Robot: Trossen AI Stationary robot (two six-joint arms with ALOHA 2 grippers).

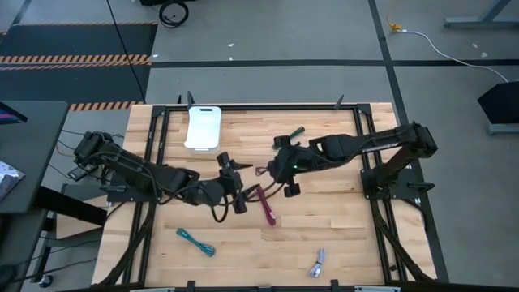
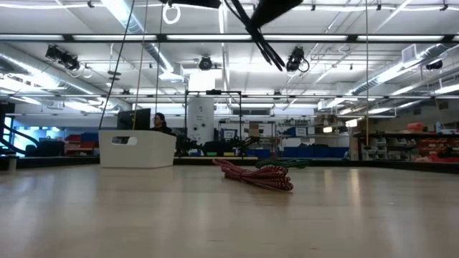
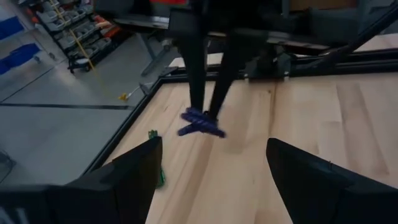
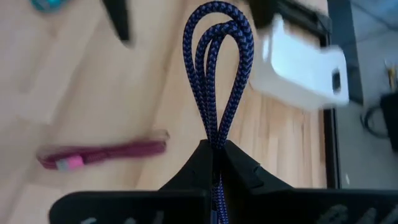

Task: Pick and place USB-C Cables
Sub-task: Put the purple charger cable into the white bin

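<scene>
My right gripper (image 1: pixel 273 172) hovers over the table's middle, shut on the purple cable bundle (image 4: pixel 216 68), which also shows in the left wrist view as the purple cable (image 3: pixel 201 123). My left gripper (image 1: pixel 233 182) is open and empty just left of it, fingers spread wide (image 3: pixel 214 171). The magenta cable (image 1: pixel 270 212) lies flat on the table near both grippers, and shows again in the right wrist view (image 4: pixel 102 154) and the low view (image 2: pixel 254 175). The dark green cable (image 1: pixel 296 132) lies toward the far edge. The teal cable (image 1: pixel 196 242) and lilac-grey cable (image 1: pixel 318 261) lie near the near edge. My right gripper pinches the purple bundle between its two fingers, across the gathered strands (image 4: pixel 215 138) below the looped end. The loops (image 4: pixel 217 37) stick out beyond the fingertips. The fingers (image 3: pixel 198 81) come down from above, and the bundle hangs lifted clear of the table.
A white bin (image 1: pixel 203 127) stands on the far left part of the table, and shows again in the low view (image 2: pixel 136 149) and the right wrist view (image 4: pixel 301 65). A black frame (image 1: pixel 357 122) runs round the wooden top. Bare wood lies between the teal and lilac-grey cables.
</scene>
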